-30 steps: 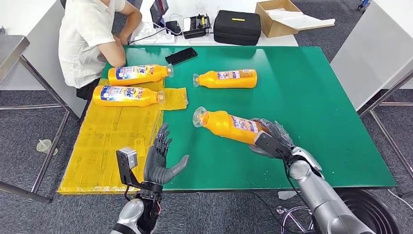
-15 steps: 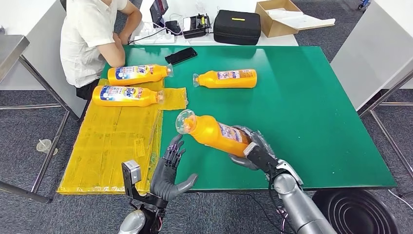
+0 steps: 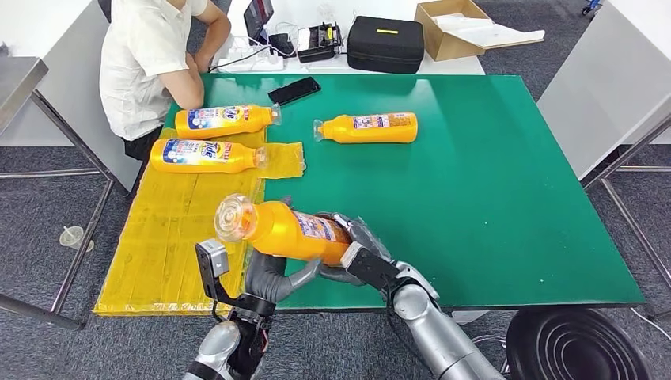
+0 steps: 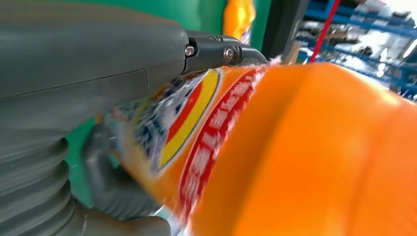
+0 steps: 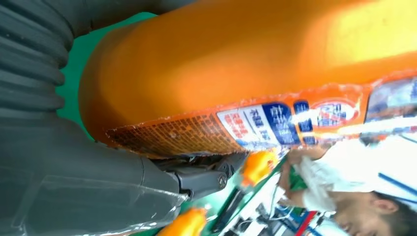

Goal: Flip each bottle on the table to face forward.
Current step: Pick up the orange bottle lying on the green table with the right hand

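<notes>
Green desk (image 3: 490, 198) fills the frame's middle; at its lower centre an orange plastic bottle (image 3: 285, 229) is held off the surface, cap toward the left. The right hand (image 3: 360, 253) wraps its base end with fingers (image 3: 358, 233) closed around it, while the left hand (image 3: 269, 277) is open beside the body, not yet holding it.

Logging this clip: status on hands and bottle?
Right robot hand grips orange bottle base, lifted off table. Left robot hand is open beside it, not yet holding it. Nothing blocking.
</notes>
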`<action>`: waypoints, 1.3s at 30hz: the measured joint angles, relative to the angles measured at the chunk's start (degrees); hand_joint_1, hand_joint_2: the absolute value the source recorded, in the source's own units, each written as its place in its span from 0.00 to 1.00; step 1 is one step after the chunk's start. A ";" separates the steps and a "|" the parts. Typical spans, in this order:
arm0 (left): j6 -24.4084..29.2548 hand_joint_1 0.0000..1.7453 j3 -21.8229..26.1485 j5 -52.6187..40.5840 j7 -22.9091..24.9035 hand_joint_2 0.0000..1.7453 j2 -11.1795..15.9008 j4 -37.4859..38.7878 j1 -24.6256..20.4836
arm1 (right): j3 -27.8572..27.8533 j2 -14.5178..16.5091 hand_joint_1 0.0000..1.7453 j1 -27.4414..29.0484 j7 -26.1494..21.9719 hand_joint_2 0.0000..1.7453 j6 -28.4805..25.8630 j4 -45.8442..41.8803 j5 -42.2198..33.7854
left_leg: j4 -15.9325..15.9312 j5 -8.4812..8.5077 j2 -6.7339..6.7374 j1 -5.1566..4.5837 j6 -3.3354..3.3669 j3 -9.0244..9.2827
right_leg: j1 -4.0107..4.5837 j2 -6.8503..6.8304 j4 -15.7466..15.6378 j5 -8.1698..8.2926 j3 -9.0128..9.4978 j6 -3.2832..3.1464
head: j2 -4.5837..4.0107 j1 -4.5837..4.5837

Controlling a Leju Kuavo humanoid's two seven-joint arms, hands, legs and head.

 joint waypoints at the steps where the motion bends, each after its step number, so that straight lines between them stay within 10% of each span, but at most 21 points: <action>1: 0.39 0.00 0.07 -0.13 -0.22 1.00 -0.09 0.13 -0.35 | 0.38 0.32 1.00 -0.14 0.02 1.00 -0.06 0.07 -0.03 | 0.00 0.00 0.00 0.00 0.00 0.00 | 0.00 0.00 0.00 0.00 0.00 0.00 | 0.00 0.00; 14: 0.56 0.00 0.34 3.73 -0.57 1.00 -0.48 0.26 -1.44 | 3.06 1.46 1.00 -1.45 -0.37 1.00 0.33 2.62 -1.10 | 0.00 -0.01 0.01 -0.01 0.00 -0.01 | -0.01 0.01 0.00 -0.01 -0.02 -0.01 | 0.00 0.01; 19: 1.59 1.00 0.29 5.27 -1.49 1.00 -0.62 0.00 -1.92 | 4.58 1.57 1.00 -3.45 -0.67 1.00 2.04 4.92 -2.22 | 0.00 0.00 0.02 0.00 0.00 0.01 | -0.01 0.02 0.00 0.00 -0.02 -0.01 | 0.00 0.00; 23: 0.15 1.00 0.63 8.05 -1.64 1.00 -0.62 -0.01 -1.88 | 5.25 1.55 0.79 -4.24 -0.70 1.00 2.07 6.19 -2.68 | 0.00 -0.01 0.02 -0.01 0.00 0.00 | -0.01 0.02 0.00 -0.01 -0.03 -0.01 | 0.00 0.01; 27: -1.42 1.00 1.36 9.97 -1.50 1.00 -0.62 -0.01 -1.72 | 5.84 1.48 0.04 -4.68 -1.01 1.00 2.02 7.31 -3.11 | 0.01 -0.01 0.02 -0.01 -0.01 0.00 | -0.01 0.03 0.00 -0.01 -0.05 -0.01 | 0.00 0.01; 39: -0.77 1.00 1.60 10.14 -2.85 1.00 -0.62 -2.11 -1.39 | 6.72 1.65 0.00 -2.02 -0.43 1.00 -0.30 10.36 -3.68 | 0.00 -0.02 0.03 -0.01 -0.01 -0.02 | -0.01 0.03 0.00 -0.01 -0.08 -0.01 | 0.00 -0.01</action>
